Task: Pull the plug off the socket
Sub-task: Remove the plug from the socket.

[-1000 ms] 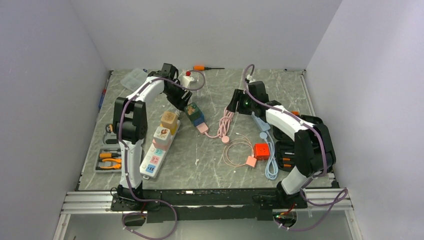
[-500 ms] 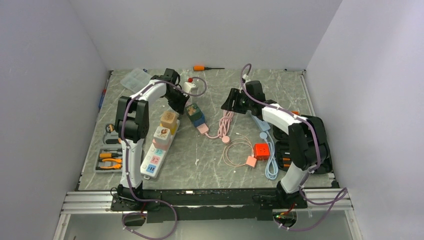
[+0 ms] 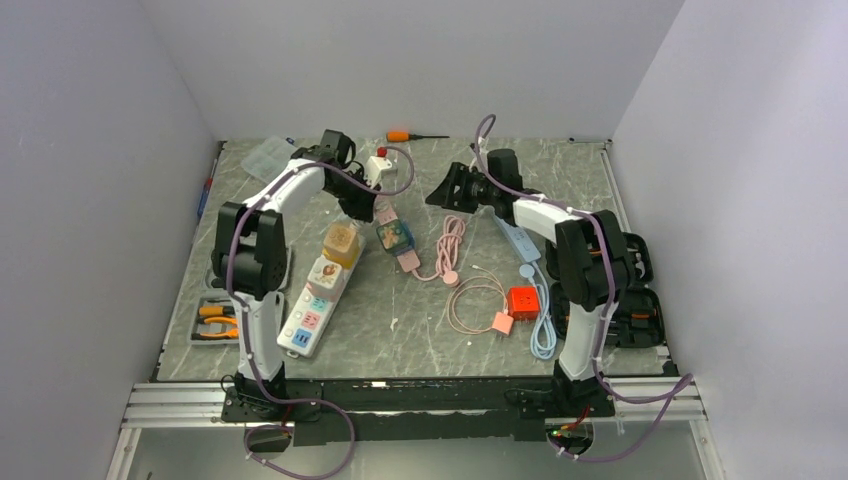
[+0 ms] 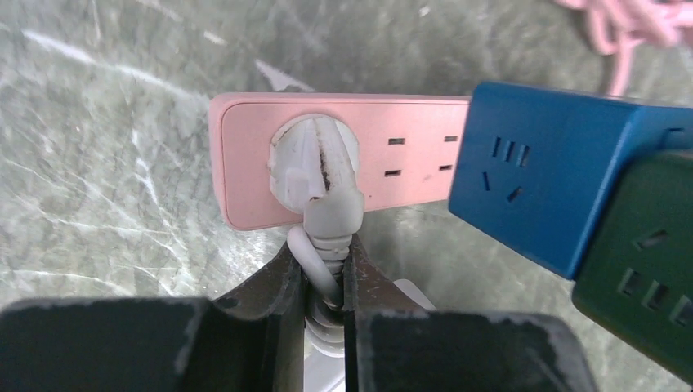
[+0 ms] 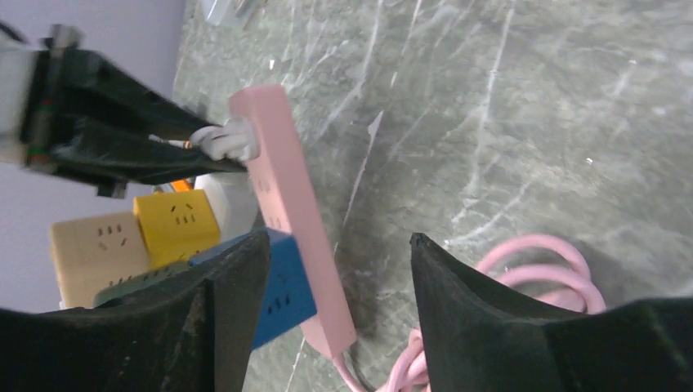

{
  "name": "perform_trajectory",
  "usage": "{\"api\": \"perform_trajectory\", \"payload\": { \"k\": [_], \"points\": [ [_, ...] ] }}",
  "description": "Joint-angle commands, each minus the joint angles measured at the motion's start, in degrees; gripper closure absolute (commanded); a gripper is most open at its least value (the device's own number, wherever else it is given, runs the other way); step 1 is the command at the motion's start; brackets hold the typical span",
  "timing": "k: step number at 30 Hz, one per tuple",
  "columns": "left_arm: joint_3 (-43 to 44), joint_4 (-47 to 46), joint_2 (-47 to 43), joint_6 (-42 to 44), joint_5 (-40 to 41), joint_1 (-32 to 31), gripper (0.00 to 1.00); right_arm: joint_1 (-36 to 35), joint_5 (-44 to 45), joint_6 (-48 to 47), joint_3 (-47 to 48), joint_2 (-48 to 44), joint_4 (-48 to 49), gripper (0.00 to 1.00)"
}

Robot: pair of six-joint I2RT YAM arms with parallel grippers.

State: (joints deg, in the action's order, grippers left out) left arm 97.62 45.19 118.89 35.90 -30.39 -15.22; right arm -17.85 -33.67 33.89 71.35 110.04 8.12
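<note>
The left gripper's (image 4: 324, 261) fingers (image 4: 278, 286) are pressed together on the neck of the white plug (image 4: 315, 163), right where the cord leaves it. The plug sits fully seated at the end of the pink power strip (image 4: 245, 163), toward the back left of the table (image 4: 106, 122). A clean pull would, I judge, run straight out from the strip's face without twisting, and better with the strip pinned, as the right gripper (image 5: 337, 241) hovers spread and empty just beside it. A blue cube (image 4: 539, 180) crowds the neighbouring outlets, while bare table lies off the strip's plug end.
</note>
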Motion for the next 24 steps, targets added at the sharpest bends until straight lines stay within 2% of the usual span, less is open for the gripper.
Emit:
{"api": "perform_trajectory", "payload": {
  "k": [1,6,10,14,18,24],
  "points": [
    [-1.61,-1.87,-11.17,3.11,-10.86,-1.12,1.0,0.25,-7.37,1.51,4.2,3.35,4.64,0.3],
    [-3.91,-2.51,-15.51,3.15,-12.75,-1.11,1.0,-0.51,-11.06,1.75,2.17,3.46,9.84,0.16],
    [-4.42,-2.54,-17.2,2.65,-14.28,-1.12,1.0,-2.57,-14.29,1.27,0.69,3.25,14.18,0.12],
    [-4.5,-1.16,-17.85,3.2,-15.79,-1.12,1.0,-4.7,-17.42,0.71,0.24,3.08,18.0,0.14],
    [-5.05,0.02,-18.7,4.43,-16.4,-1.12,1.0,-6.65,-17.57,-3.39,0.28,2.62,17.38,0.17],
    [-4.64,2.54,-19.82,5.95,-18.34,-1.1,1.0,-7.59,-18.95,-1.99,-0.77,4.21,25.36,0.2]
  ]
}}
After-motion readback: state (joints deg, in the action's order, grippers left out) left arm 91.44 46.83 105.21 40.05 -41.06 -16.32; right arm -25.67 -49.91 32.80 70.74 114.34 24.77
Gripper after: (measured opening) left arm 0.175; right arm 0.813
